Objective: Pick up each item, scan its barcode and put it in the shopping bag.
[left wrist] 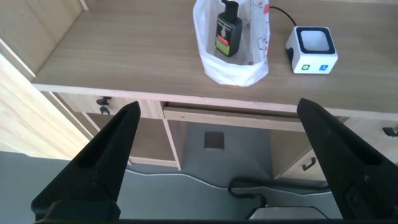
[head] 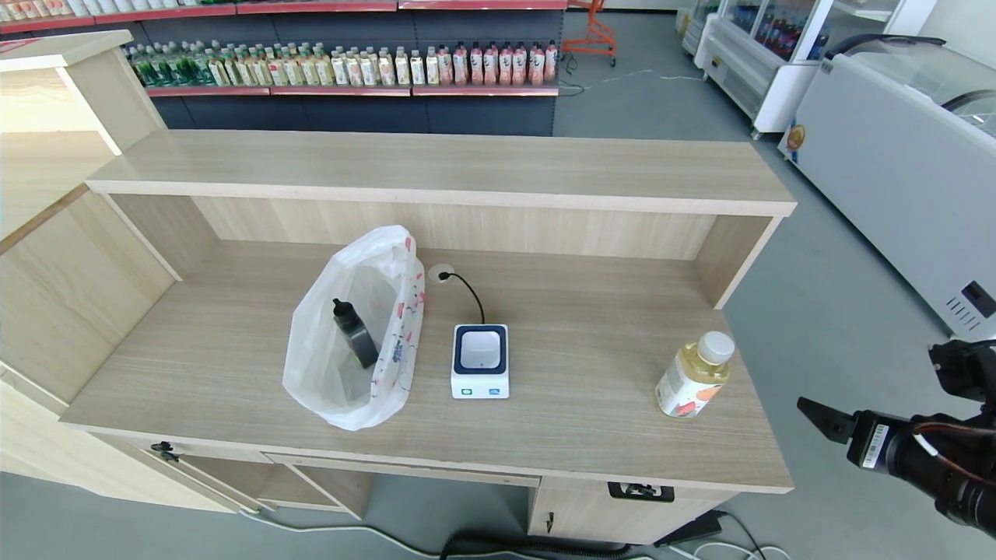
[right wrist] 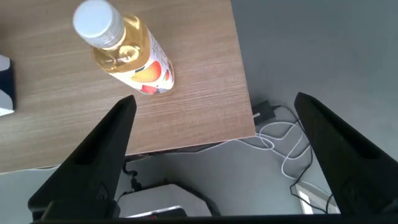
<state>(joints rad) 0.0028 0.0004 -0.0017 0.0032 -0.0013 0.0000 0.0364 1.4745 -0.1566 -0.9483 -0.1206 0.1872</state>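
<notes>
Flanking the scanner [head: 480, 359] stand bag [head: 393, 342] and bottle [head: 692, 375]; left gripper [left wrist: 219, 107] and right gripper [right wrist: 216, 101] gape.

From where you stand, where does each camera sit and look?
Head: on the head, looking forward and down at the counter, shopping bag, scanner and juice bottle; right arm at lower right.
Left wrist: on the left arm, facing the counter's front; open left hand frames it.
Right wrist: beside the counter's right edge, looking down; open right hand frames it.
Shared: head and left wrist show shopping bag and scanner.
</notes>
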